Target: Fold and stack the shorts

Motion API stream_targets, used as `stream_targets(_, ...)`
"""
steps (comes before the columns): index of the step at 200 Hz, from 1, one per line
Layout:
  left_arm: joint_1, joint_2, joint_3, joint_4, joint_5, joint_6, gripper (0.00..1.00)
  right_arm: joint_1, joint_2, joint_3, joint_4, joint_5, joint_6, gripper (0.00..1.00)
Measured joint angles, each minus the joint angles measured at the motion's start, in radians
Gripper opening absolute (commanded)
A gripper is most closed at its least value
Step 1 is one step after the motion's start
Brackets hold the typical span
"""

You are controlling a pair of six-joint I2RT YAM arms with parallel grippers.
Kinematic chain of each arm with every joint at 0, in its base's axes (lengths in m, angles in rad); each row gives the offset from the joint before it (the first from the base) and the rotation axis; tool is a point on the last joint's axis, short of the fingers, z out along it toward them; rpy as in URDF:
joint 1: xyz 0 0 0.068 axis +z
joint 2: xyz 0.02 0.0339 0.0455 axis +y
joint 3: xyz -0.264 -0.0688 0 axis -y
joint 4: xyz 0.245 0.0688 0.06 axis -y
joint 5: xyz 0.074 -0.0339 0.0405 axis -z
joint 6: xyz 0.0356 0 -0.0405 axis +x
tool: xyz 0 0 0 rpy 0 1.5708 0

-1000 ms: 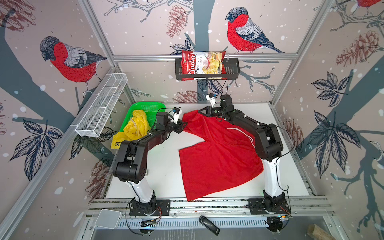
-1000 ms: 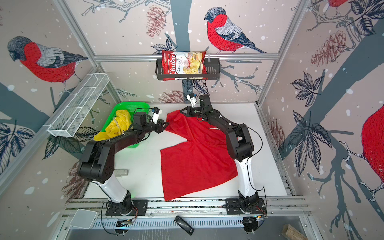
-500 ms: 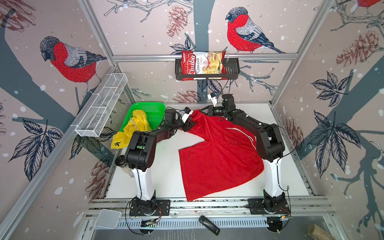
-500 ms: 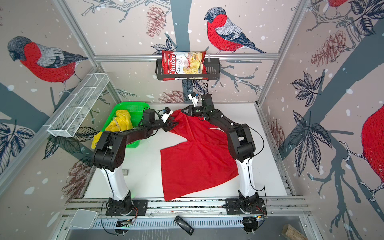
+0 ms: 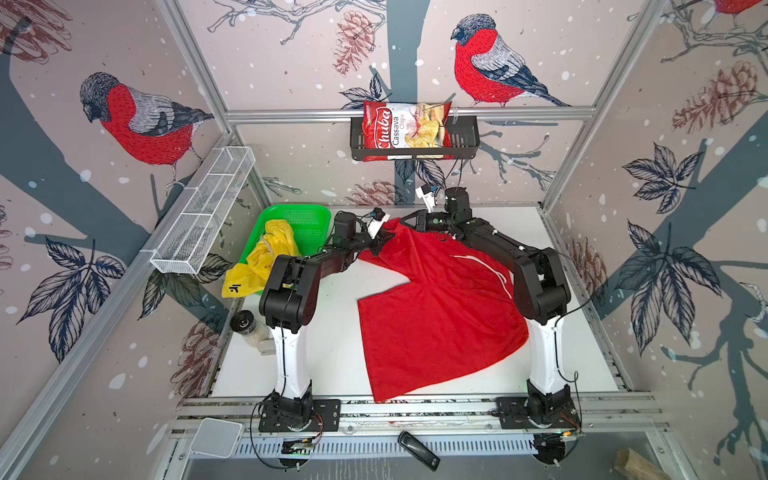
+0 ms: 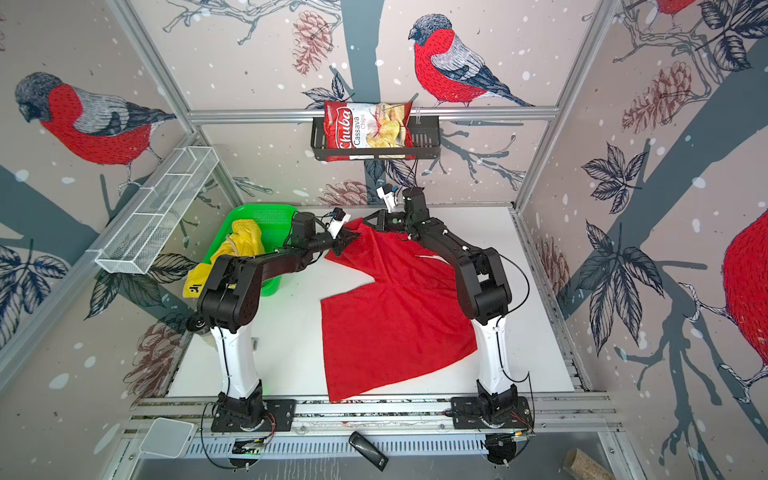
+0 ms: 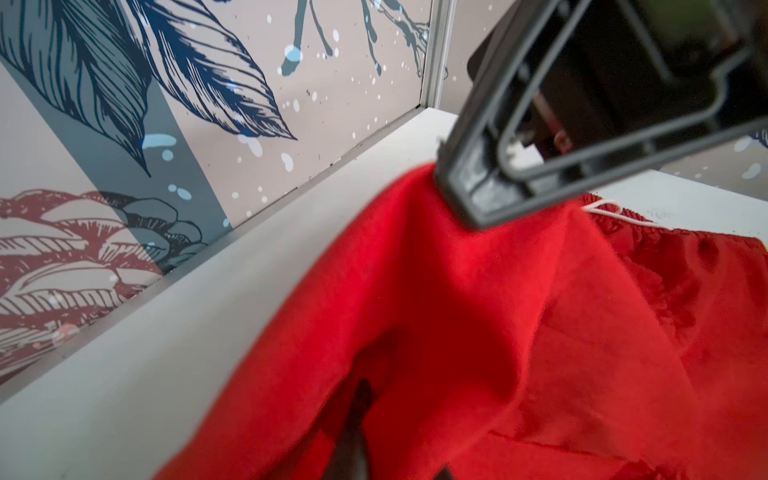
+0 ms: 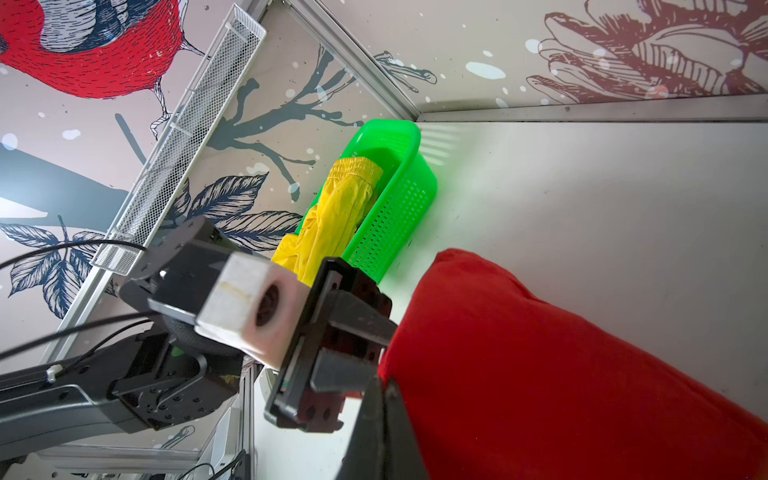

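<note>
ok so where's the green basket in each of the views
In a top view: green basket at the back left corner of the table.
In a top view: same corner, left of the red shorts.
Left wrist: not in it.
Right wrist: on the table against the wall, beyond the red shorts.
Shared landmark: the yellow shorts spilling over its rim.
</note>
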Motion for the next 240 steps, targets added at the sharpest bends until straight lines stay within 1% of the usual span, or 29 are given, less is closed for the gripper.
stream_targets(7, 0.000, -0.015, 0.000, -0.029, -0.001, 0.005, 0.00, -0.005, 0.000, 0.000, -0.005, 0.012, -0.005, 0.37)
stream_targets(14, 0.000, -0.033, -0.002, -0.060, -0.005, 0.007, 0.00, -0.013, 0.000, -0.001, -0.009, 0.030, -0.011, 0.43)
stream_targets(20, 0.000, -0.051, -0.002, -0.088, -0.009, 0.012, 0.00, -0.020, 0.000, -0.005, -0.009, 0.046, -0.017, 0.47)
stream_targets(29, 0.000, -0.079, -0.001, -0.134, -0.027, 0.026, 0.00, -0.035, -0.005, -0.019, -0.008, 0.064, -0.031, 0.49)
stream_targets(39, 0.000, -0.101, 0.011, -0.199, -0.047, 0.033, 0.00, -0.055, -0.013, -0.045, -0.009, 0.091, -0.031, 0.49)
stream_targets(58, 0.004, -0.117, 0.072, -0.374, -0.100, 0.053, 0.00, -0.093, -0.032, -0.106, -0.013, 0.139, -0.033, 0.49)
stream_targets(100, 0.029, -0.097, 0.234, -0.791, -0.227, 0.058, 0.00, -0.159, -0.045, -0.223, -0.053, 0.294, -0.063, 0.49)
stream_targets(115, 0.043, -0.073, 0.278, -0.930, -0.270, 0.041, 0.00, -0.171, -0.045, -0.263, -0.084, 0.354, -0.082, 0.49)
stream_targets(141, 0.078, -0.045, 0.328, -1.115, -0.336, -0.003, 0.00, -0.182, -0.042, -0.301, -0.135, 0.460, -0.105, 0.49)
stream_targets(162, 0.086, -0.036, 0.359, -1.218, -0.394, -0.029, 0.00, -0.191, -0.024, -0.306, -0.169, 0.554, -0.119, 0.49)
stream_targets(177, 0.087, -0.035, 0.371, -1.277, -0.426, -0.039, 0.00, -0.201, -0.018, -0.317, -0.176, 0.585, -0.137, 0.50)
stream_targets(195, 0.089, -0.037, 0.383, -1.336, -0.454, -0.048, 0.00, -0.212, -0.018, -0.336, -0.142, 0.620, -0.137, 0.50)
stream_targets(230, 0.089, -0.079, 0.394, -1.389, -0.423, -0.048, 0.00, -0.223, -0.019, -0.349, -0.109, 0.685, -0.161, 0.51)
stream_targets(240, 0.088, -0.085, 0.378, -1.387, -0.423, -0.045, 0.07, -0.226, -0.019, -0.351, -0.107, 0.703, -0.162, 0.51)
